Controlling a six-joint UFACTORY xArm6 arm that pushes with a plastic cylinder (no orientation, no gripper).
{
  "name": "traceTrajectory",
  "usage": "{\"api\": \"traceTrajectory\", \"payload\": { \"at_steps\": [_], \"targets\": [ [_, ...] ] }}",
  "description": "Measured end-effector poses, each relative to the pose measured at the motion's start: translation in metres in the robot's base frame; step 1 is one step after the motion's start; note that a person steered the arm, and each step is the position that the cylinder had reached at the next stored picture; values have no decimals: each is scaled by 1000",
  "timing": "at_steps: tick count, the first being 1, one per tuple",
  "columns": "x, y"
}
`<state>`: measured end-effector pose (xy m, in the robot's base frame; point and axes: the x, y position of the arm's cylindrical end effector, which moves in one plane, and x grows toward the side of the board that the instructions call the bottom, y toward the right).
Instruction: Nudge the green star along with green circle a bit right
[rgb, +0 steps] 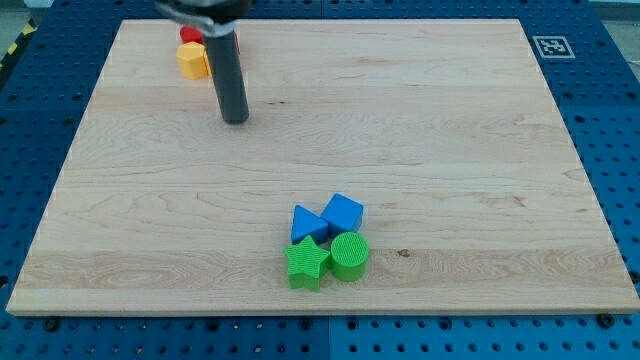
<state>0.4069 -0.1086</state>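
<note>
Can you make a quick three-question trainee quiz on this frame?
1. True or false: the green star touches the green circle.
2. Which block sits directly above the green star in the view? A) blue triangle B) yellow block C) red block
3. Fill in: my tip is near the view's top ____, far from the green pair.

Key: 1 true; 2 A; 3 left.

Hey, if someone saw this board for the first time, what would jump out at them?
Probably the tight cluster near the view's bottom centre: green star and green circle side by side, blue triangle and blue cube just above. Next, the dark rod, my tip at the view's upper left, beside a yellow block and red block.
</note>
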Motion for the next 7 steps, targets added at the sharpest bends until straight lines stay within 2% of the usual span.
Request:
{"api": "traceTrajectory", "payload": {
  "at_steps": [2, 4, 5, 6, 7],
  "targets": [
    [100, 5],
    [183, 23],
    [212, 39],
    [211, 54],
    [211, 99]
  ]
}}
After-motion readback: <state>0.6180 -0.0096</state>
